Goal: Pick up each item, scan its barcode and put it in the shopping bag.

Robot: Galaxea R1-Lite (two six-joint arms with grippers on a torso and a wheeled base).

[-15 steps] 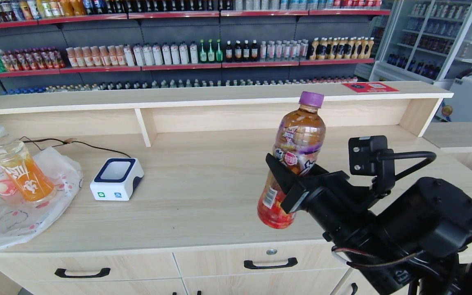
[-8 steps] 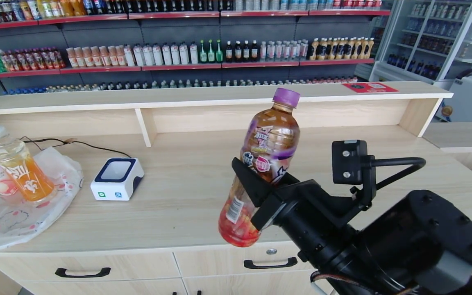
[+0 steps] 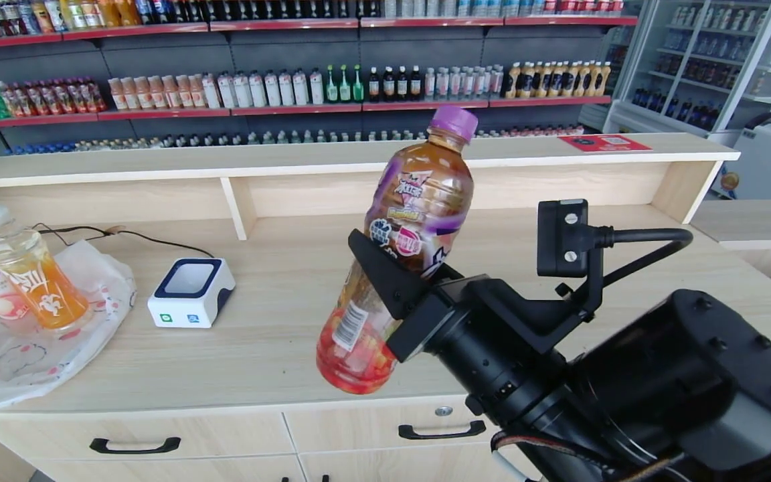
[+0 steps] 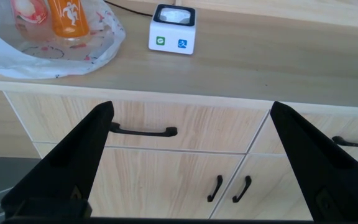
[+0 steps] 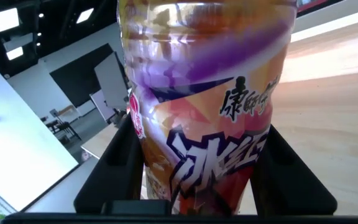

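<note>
GRIP: clamped mid-body on bottle [image 3: 402, 234] by right gripper [image 3: 412, 274], tilted above counter [image 3: 278, 348] front, well right of scanner [image 3: 191, 292] | LEFT: left gripper [image 4: 191, 112] low, fingers apart, holding nothing | RISK: could slip in tilted pinch; could fail scan if barcode [image 3: 349, 326] faces away from scanner

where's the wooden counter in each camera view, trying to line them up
head view: counter runs across the middle, under the scanner and behind the bottle.
left wrist view: counter sits over the drawer fronts, carrying the scanner.
right wrist view: counter lies behind the bottle.
shared landmark: the scanner for head and left wrist, the bottle for head and right wrist.
</note>
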